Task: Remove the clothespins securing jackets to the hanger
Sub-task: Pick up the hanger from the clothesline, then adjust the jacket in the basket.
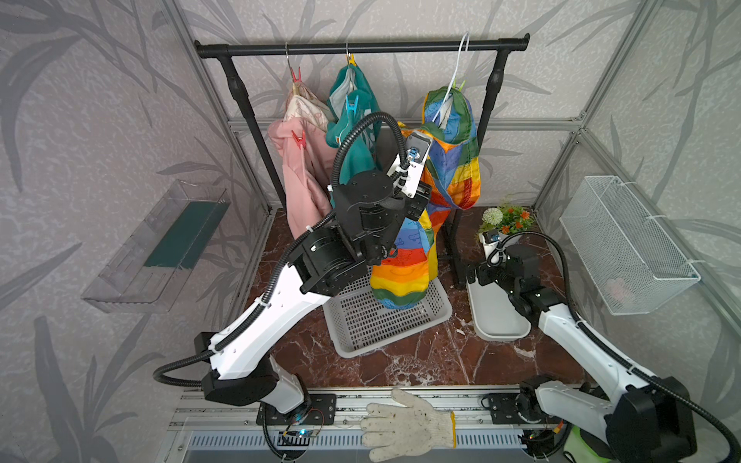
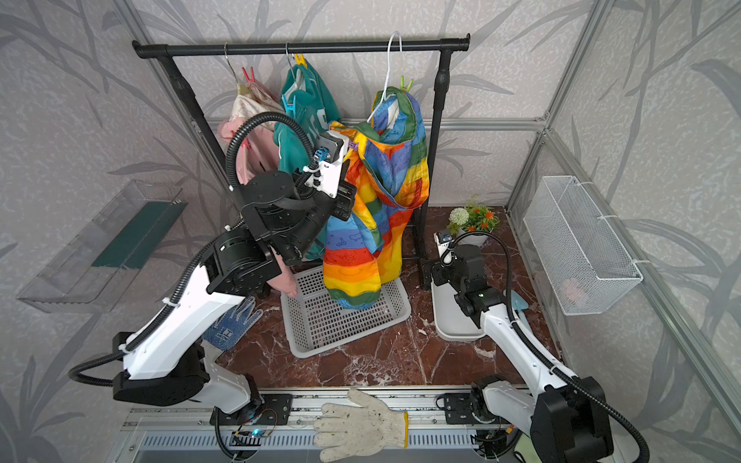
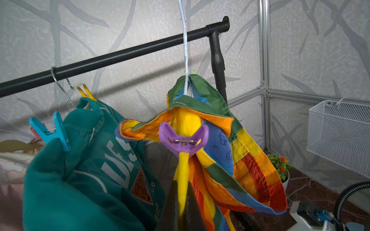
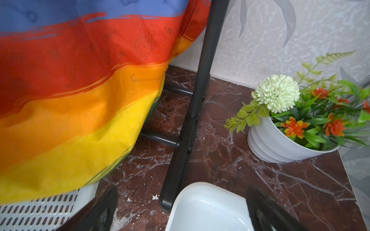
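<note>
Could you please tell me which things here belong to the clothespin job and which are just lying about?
Job: purple clothespin, blue clothespin, yellow clothespin, green clothespin, red clothespins, rainbow jacket, teal jacket, pink jacket.
Lying about: white glove, blue glove, potted plant, wire basket.

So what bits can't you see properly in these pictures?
Purple clothespin: in a top view, only a sliver shows behind the left wrist camera.
Green clothespin: left wrist view, only tips show above the top of the rainbow jacket.
Pink thing in the wire basket: both top views, blurred by mesh.
Blue glove: in a top view, half under the left arm.
</note>
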You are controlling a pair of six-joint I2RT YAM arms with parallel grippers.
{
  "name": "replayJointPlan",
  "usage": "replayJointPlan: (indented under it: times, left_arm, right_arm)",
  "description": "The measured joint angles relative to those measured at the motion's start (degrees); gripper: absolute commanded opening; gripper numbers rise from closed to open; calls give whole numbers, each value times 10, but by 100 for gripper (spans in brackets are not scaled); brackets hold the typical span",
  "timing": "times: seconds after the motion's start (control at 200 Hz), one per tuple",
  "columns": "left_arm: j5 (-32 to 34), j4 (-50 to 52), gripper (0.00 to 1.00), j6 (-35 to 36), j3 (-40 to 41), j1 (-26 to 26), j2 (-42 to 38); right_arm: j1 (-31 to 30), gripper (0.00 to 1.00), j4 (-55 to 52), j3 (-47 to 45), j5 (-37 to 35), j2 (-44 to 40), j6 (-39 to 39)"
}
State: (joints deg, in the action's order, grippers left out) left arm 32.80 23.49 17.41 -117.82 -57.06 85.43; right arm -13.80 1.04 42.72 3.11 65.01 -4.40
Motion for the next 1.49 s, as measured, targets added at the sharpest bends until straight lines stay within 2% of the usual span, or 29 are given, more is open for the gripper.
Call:
replayJointPlan:
  times: [0.285,0.455,0.555,0.91,1.29,1.495]
  left_arm:
    - [-28,-24,0,22,175,0,-128]
    - [-52,-85,0,52,319,1,-222]
    - [-63,-121,0,72,371,5,-253]
    - [-98,-160,0,89,422,28,-276]
    - [-115,-100,0,39,422,28,-330]
    - [-117,-82,0,21,424,28,-345]
  right_arm:
    - [19,100,34,23,5,46,-11]
    - [19,100,52,28,20,70,-15]
    - [19,100,56,39,33,85,-15]
    - [19,99,111,81,79,176,-49]
    - [24,99,226,127,116,301,-66]
    - [24,99,289,149,177,336,-33]
